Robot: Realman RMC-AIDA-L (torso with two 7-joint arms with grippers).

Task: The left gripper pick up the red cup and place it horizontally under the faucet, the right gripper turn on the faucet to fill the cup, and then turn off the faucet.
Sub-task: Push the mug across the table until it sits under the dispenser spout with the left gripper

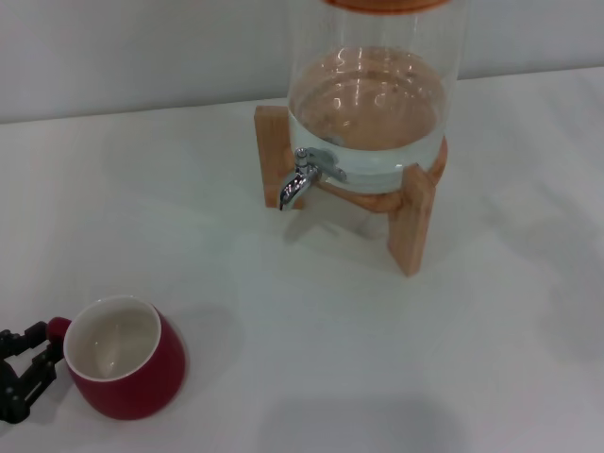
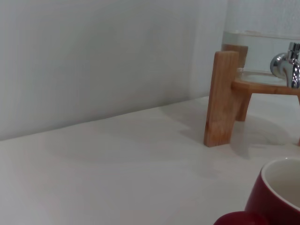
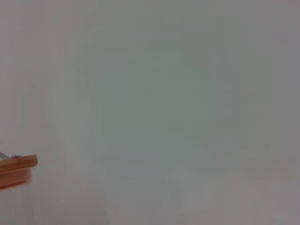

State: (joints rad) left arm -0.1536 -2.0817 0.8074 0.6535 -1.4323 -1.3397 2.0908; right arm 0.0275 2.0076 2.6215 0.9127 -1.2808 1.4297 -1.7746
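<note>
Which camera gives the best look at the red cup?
The head view: the whole red cup shows, upright, the left gripper at its handle. The left wrist view catches only part of its rim and handle; the right wrist view shows none of it.

A wide stretch of bare white tabletop (image 1: 311, 321) lies open between the red cup (image 1: 125, 357) at the near left and the faucet (image 1: 300, 177). Beneath the spout there is free room, hemmed by the wooden stand legs (image 1: 412, 219) of the glass dispenser (image 1: 373, 85). The left claw (image 1: 21, 363) sits spread just beside the cup's handle.
</note>
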